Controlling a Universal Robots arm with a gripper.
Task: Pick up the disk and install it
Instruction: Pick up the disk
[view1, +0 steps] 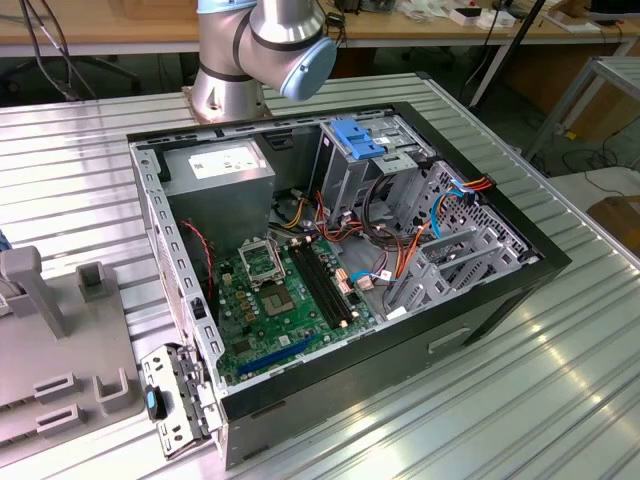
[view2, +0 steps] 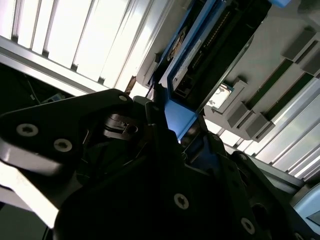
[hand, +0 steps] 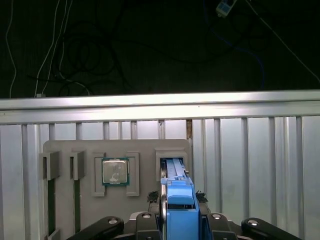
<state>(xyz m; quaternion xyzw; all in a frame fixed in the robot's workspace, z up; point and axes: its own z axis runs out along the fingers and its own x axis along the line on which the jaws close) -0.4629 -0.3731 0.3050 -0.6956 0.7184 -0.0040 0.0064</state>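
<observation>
The disk (hand: 179, 207), a dark drive in a bright blue carrier, stands on edge between my gripper's (hand: 180, 198) fingers. Its far end reaches to the narrow slot (hand: 171, 167) of the grey fixture plate (hand: 75, 200); I cannot tell whether it still rests in that slot. In the second wrist view the disk's (view2: 210, 55) dark body and blue rail run away from the gripper (view2: 175, 120), which is shut on the blue carrier. The open computer case (view1: 340, 250) lies on the metal table in the exterior view, with its drive cage (view1: 375, 165) at the far side.
A processor chip (hand: 115, 171) sits in a pocket of the fixture plate beside the slot. A light-blue latch piece (view1: 355, 138) tops the drive cage. Cables (view1: 400, 245) cross the case interior above the green motherboard (view1: 280, 300). The arm's base (view1: 235, 75) stands behind the case.
</observation>
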